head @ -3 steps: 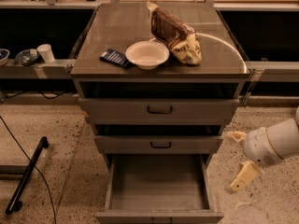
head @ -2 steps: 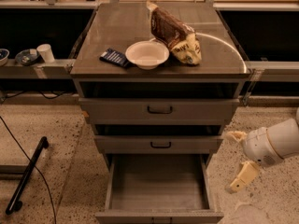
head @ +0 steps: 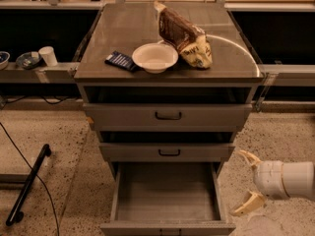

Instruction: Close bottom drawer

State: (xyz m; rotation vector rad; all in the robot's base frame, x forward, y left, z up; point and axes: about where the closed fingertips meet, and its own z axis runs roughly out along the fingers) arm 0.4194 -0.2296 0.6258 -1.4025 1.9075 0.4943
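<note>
Pincer status: released. Both fingers are spread wide and grasp nothing. I have it low, beside the lower right corner of the cabinet, apart from every drawer.

Target position: the bottom drawer lies to the left of the pincer in the camera view, at about the same height, near but not touching. It stands pulled out toward the camera, and its grey tray shows nothing inside. Its front panel appears nearer the camera than the pincer, at the lower frame edge.

Axes: the front panel runs left to right, and the slide travel runs from the camera toward the cabinet. I judge that the closing push must follow that travel, so the pincer first has to reach the camera side of the front panel. A push from the present side-on position would load the tray wall crosswise.

Count:
- One arm, one pincer.
- Three drawers: the middle drawer and top drawer sit above and left of the pincer, and each shows one black loop handle.
- On the cabinet top, well above it: one white bowl, one brown bag, one dark packet.
</note>
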